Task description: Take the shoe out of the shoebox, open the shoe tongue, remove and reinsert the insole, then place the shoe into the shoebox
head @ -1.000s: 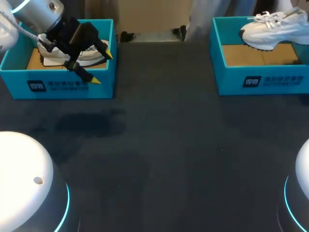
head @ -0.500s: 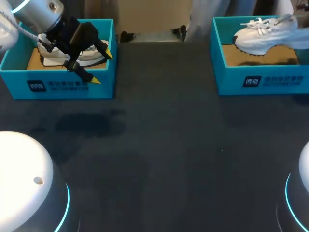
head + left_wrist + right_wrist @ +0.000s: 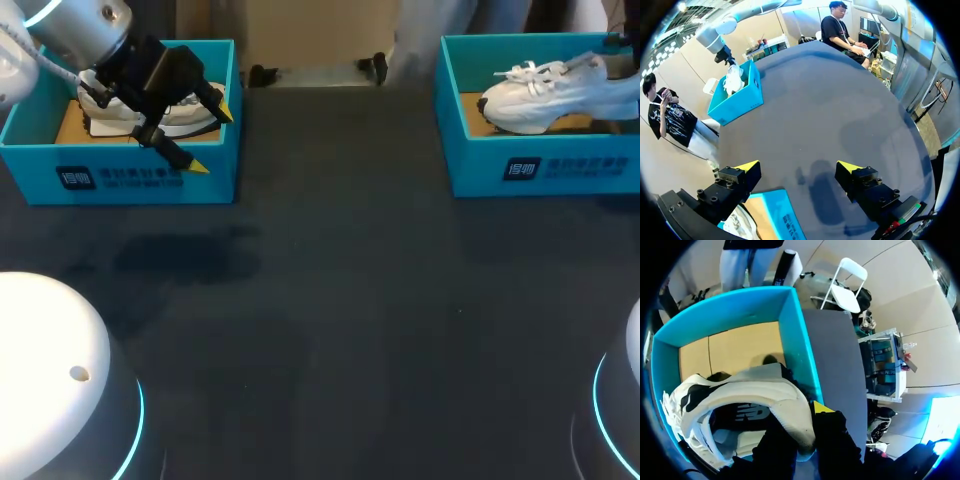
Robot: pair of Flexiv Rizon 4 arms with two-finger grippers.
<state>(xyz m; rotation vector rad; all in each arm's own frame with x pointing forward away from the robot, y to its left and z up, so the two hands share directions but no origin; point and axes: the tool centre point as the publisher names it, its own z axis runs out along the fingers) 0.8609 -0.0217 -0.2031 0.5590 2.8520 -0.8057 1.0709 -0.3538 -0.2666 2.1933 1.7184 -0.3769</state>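
Head view shows me the white shoe [image 3: 540, 95] low inside the blue shoebox [image 3: 480, 165] on my right, toe toward the middle of the table [image 3: 330, 300]. My right gripper [image 3: 801, 426] is clenched on its heel. My left gripper [image 3: 211, 138] hangs over the other shoebox [image 3: 120, 178], spread wide and holding nothing. A second shoe [image 3: 108, 126] lies in that box.

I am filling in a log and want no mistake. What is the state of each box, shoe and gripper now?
Left box: open, no lid.
Right box: open, no lid.
Left shoe: lying in the left box, not gripped.
Right shoe: held by the heel, toe lower, inside the right box.
Left gripper: open, empty, over the left box.
Right gripper: shut on the right shoe.
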